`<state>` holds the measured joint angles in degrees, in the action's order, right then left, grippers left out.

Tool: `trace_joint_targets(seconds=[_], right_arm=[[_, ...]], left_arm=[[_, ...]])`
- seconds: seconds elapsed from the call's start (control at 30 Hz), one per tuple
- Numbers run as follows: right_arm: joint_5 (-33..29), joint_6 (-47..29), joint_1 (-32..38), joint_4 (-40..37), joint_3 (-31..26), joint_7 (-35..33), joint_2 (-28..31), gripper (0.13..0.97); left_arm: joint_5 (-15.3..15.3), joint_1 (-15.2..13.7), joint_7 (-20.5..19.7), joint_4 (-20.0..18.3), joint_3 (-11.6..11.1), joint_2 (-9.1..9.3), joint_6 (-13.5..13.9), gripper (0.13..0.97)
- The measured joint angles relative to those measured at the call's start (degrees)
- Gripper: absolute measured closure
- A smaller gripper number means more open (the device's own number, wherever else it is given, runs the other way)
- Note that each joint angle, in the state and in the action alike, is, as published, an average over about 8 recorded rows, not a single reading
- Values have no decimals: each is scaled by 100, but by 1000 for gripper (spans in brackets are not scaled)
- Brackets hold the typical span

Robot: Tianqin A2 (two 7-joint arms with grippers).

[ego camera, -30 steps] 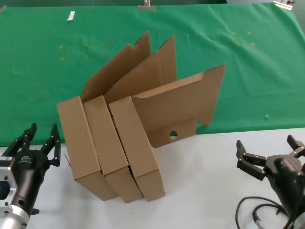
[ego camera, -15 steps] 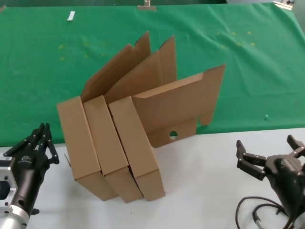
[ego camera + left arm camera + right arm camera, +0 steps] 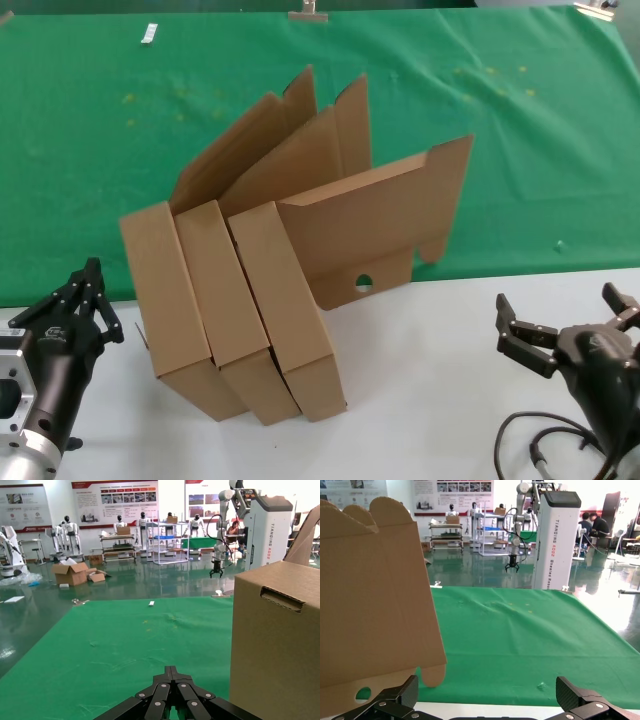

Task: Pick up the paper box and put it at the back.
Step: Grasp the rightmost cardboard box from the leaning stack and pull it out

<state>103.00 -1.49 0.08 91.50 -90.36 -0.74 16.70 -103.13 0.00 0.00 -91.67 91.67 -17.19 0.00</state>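
Since a second ago, left gripper (image 3: 88, 293) fingers have gone from spread to pressed together, low beside the boxes. Right gripper (image 3: 568, 322) stays spread above the white table (image 3: 430, 400). Three brown boxes (image 3: 235, 310) lean side by side, lids raised, straddling the table edge and green cloth (image 3: 520, 130); the rightmost lid flap shows a round hole (image 3: 364, 283).
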Motion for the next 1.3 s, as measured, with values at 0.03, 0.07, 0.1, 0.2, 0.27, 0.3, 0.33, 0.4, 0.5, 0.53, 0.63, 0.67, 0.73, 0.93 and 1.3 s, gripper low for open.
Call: trace_joint_targets(seconds=[0.03, 0.07, 0.1, 0.2, 0.27, 0.3, 0.33, 0.4, 0.5, 0.53, 0.63, 0.67, 0.73, 0.93, 1.3], right_arm=[[0, 0, 0, 0, 0, 0, 0, 129], [0, 0, 0, 0, 0, 0, 0, 129], [0, 0, 0, 0, 0, 0, 0, 129], [0, 0, 0, 0, 0, 0, 0, 129], [0, 0, 0, 0, 0, 0, 0, 129], [0, 0, 0, 0, 0, 0, 0, 129], [0, 0, 0, 0, 0, 0, 0, 129], [0, 0, 0, 0, 0, 0, 0, 129], [0, 0, 0, 0, 0, 0, 0, 129], [0, 0, 0, 0, 0, 0, 0, 129], [0, 0, 0, 0, 0, 0, 0, 129], [0, 0, 0, 0, 0, 0, 0, 129], [0, 0, 0, 0, 0, 0, 0, 129], [0, 0, 0, 0, 0, 0, 0, 129], [0, 0, 0, 0, 0, 0, 0, 129]], left_arm=[[0, 0, 0, 0, 0, 0, 0, 952], [0, 0, 0, 0, 0, 0, 0, 952], [0, 0, 0, 0, 0, 0, 0, 952], [0, 0, 0, 0, 0, 0, 0, 952], [0, 0, 0, 0, 0, 0, 0, 952], [0, 0, 0, 0, 0, 0, 0, 952], [0, 0, 0, 0, 0, 0, 0, 952], [0, 0, 0, 0, 0, 0, 0, 952], [0, 0, 0, 0, 0, 0, 0, 952], [0, 0, 0, 0, 0, 0, 0, 952], [0, 0, 0, 0, 0, 0, 0, 952], [0, 0, 0, 0, 0, 0, 0, 952], [0, 0, 0, 0, 0, 0, 0, 952], [0, 0, 0, 0, 0, 0, 0, 921], [0, 0, 0, 0, 0, 0, 0, 803]])
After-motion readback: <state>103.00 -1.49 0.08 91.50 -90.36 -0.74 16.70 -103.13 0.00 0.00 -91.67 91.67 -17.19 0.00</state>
